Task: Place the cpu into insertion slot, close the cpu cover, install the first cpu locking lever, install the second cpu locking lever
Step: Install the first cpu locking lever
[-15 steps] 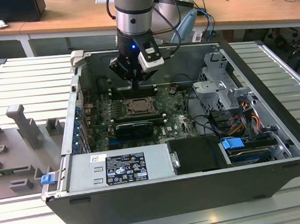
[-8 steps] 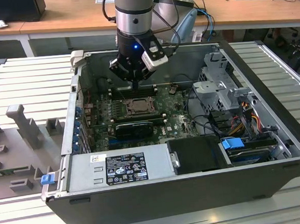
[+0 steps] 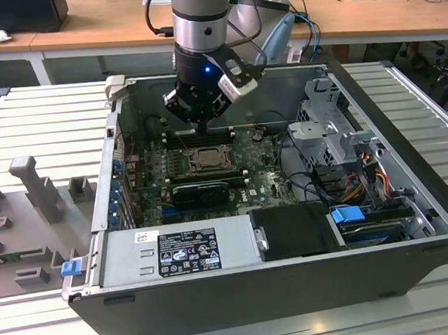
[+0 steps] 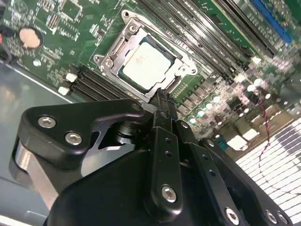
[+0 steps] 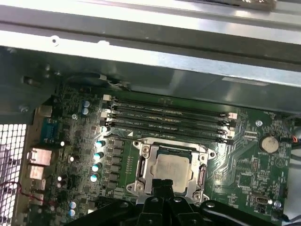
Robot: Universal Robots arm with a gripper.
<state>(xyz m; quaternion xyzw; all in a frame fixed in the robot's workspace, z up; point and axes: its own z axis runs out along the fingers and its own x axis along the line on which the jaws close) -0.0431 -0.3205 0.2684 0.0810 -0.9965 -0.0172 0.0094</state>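
Pointing down, end effector [image 5: 163, 184] closed, tips near the cpu [image 5: 173, 165]

The gripper [image 3: 203, 128] hangs just above the far edge of the insertion slot [image 3: 205, 159], on the green motherboard [image 3: 265, 181] inside the open computer case [image 3: 243, 306].

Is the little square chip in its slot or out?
In. In the second wrist view the cpu lies flat inside the insertion slot, with the metal rim on all sides of it.
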